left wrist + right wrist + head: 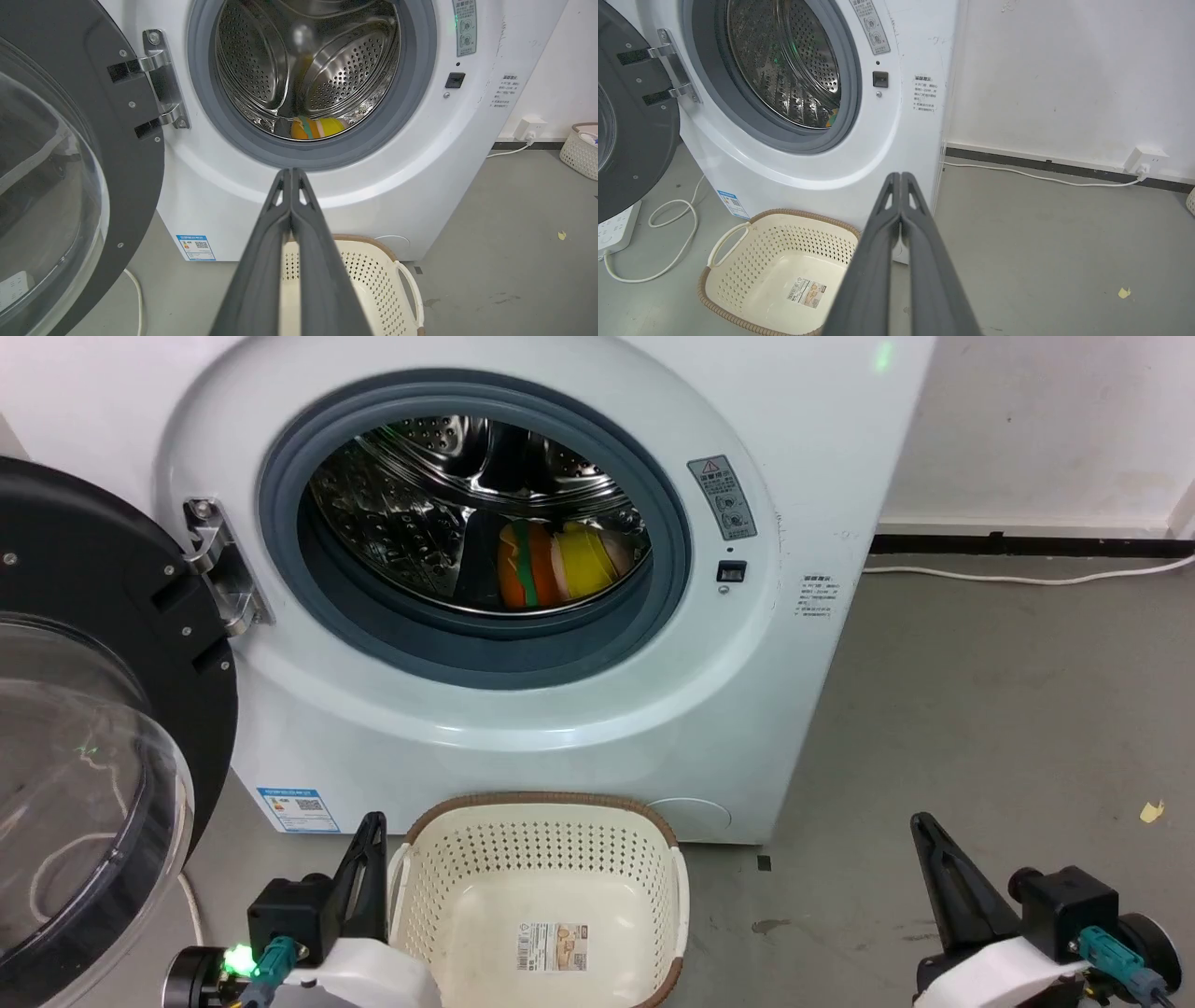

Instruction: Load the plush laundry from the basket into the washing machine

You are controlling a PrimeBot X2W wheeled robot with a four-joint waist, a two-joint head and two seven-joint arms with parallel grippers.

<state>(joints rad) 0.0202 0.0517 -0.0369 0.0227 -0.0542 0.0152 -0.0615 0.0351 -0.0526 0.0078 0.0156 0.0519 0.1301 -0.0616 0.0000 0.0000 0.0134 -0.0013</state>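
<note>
The white washing machine (523, 728) stands with its door (93, 728) swung open to the left. Inside the steel drum (420, 513) lie the orange plush with a green stripe (521, 577) and the yellow-and-pink plush (588, 563), side by side; both plush toys (317, 128) also show in the left wrist view. The cream basket (541, 859) sits on the floor before the washer, holding nothing but its label sticker. My left gripper (372, 826) is shut and empty, just left of the basket. My right gripper (922, 826) is shut and empty, over bare floor to the basket's right.
A white cable (1027, 577) runs along the wall base at the right to a socket (1146, 156). A power strip (614, 228) and looped cord (672, 219) lie under the open door. Another basket (581, 149) stands far right. Grey floor spreads to the right.
</note>
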